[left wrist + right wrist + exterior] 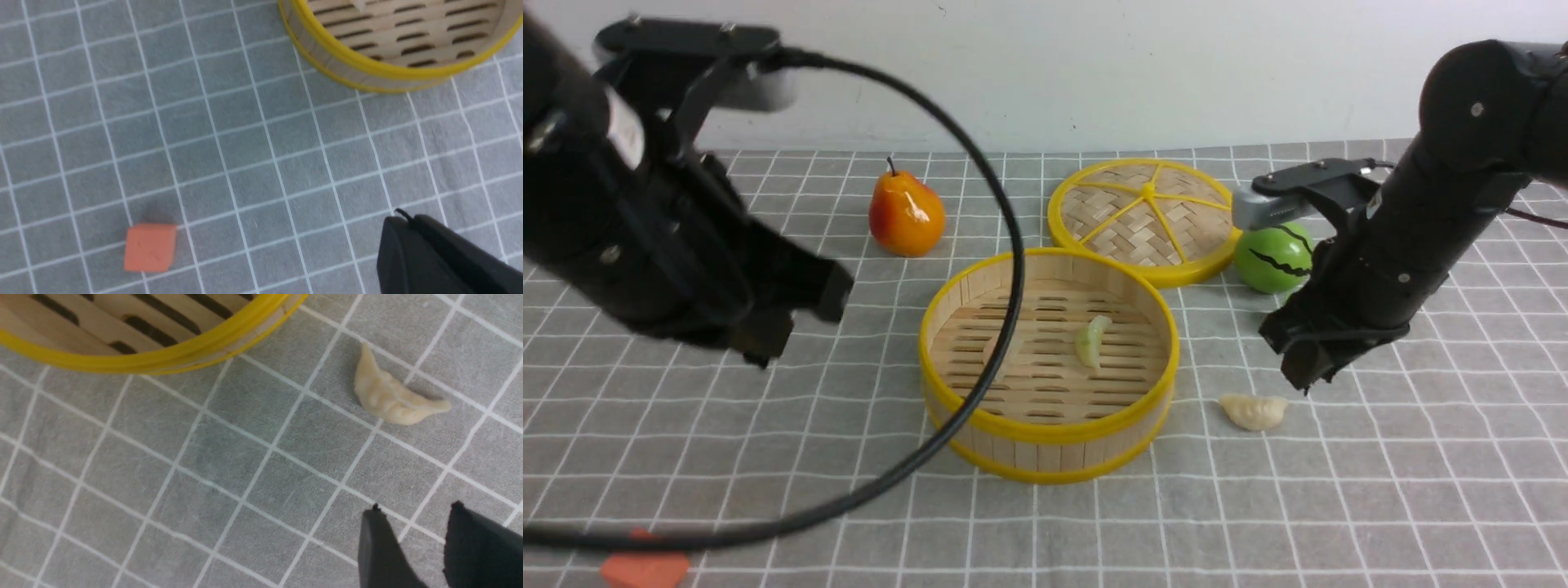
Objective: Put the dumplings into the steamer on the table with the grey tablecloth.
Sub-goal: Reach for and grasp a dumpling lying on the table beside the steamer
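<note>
- In steamer (1049, 441): green dumpling (1092, 341), pinkish dumpling (1005, 347)
- Cream dumpling (1255, 412) on cloth (1339, 523), right gripper (414, 506) near, parted, empty
- Left gripper (402, 214) closed, empty

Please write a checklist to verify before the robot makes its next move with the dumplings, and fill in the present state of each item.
1. Steamer stands uncovered: ok. The lid lies behind it.
2. Green dumpling inside the steamer: ok.
3. Pinkish dumpling inside the steamer: ok.
4. Cream dumpling inside the steamer: not ok. It lies on the cloth, to the right of the steamer.
5. Right gripper empty, with its jaws apart: ok.
6. Left gripper shut, with nothing between its fingertips: ok.
</note>
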{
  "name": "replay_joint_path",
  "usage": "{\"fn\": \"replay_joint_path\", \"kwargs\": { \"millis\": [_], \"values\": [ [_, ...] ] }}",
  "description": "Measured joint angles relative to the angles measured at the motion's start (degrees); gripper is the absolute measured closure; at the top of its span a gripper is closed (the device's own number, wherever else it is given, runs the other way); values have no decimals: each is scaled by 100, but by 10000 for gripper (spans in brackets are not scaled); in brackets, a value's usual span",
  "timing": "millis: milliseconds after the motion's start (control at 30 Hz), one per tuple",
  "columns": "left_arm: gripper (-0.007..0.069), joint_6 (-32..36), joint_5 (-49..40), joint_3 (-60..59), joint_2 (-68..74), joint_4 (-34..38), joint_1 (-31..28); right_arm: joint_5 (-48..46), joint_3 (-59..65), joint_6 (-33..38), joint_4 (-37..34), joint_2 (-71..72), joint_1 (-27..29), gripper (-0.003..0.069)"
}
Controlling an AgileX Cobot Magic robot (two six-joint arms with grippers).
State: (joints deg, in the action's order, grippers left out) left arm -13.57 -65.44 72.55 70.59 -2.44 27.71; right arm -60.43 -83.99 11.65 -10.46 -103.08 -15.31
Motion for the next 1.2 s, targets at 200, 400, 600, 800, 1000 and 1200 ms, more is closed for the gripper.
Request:
{"fn": "replay_joint_path", "kwargs": {
  "millis": [200, 400, 600, 800, 1000, 1200],
  "values": [
    [638, 0, 165, -942, -678, 178, 0, 341, -7, -716, 125, -451, 0, 207],
    [638, 0, 190, -1150, -810, 178, 0, 896, -7, -663, 129, -933, 0, 81],
    [638, 0, 266, -1150, -810, 243, 0, 1091, -9, 697, 129, -1085, 0, 75],
    [638, 0, 398, -1150, -810, 243, 0, 1216, -14, 2206, 22, -1279, 0, 75],
    [638, 0, 400, -1150, -810, 243, 0, 1390, -14, 2594, 23, -1437, 0, 105],
    [638, 0, 383, -1150, -810, 280, 0, 1384, -19, 2640, 22, -1437, 0, 418]
  ]
}}
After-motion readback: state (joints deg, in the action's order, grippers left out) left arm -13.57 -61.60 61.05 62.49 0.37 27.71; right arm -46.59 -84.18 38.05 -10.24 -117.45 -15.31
